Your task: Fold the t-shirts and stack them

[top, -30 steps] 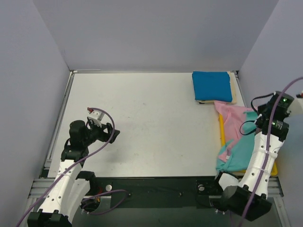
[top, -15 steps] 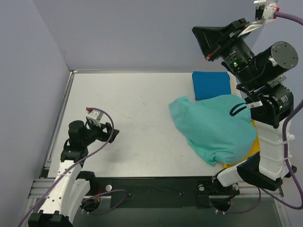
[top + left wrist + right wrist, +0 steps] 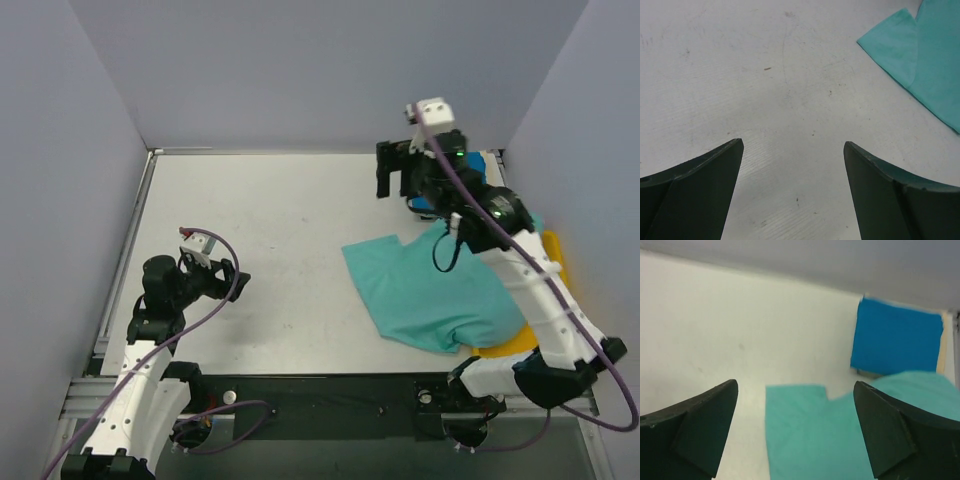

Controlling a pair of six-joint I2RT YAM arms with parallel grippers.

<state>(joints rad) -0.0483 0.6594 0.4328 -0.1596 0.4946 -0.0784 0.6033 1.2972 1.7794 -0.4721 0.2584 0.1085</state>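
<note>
A teal-green t-shirt (image 3: 430, 290) lies spread on the table right of centre, with one sleeve pointing left; its right side drapes over the yellow tray (image 3: 553, 250). It also shows in both wrist views (image 3: 932, 75) (image 3: 840, 440). A deep blue t-shirt (image 3: 895, 340), folded into a rectangle, lies at the back right on a cream one (image 3: 940, 347); the right arm hides most of the blue t-shirt (image 3: 478, 165) from above. My right gripper (image 3: 395, 172) (image 3: 795, 385) hangs open above the table behind the teal t-shirt, holding nothing. My left gripper (image 3: 233, 281) (image 3: 792, 144) is open over bare table at the left.
Grey walls close the table in at the back and on both sides. The white tabletop (image 3: 280, 220) stretches between the two arms. A metal rail (image 3: 330, 400) runs along the near edge, by the arm bases.
The right arm lifted the teal-green t-shirt off the tray, swung it left and let it drop spread on the table. Its gripper went from shut to open. The left arm stayed still.
</note>
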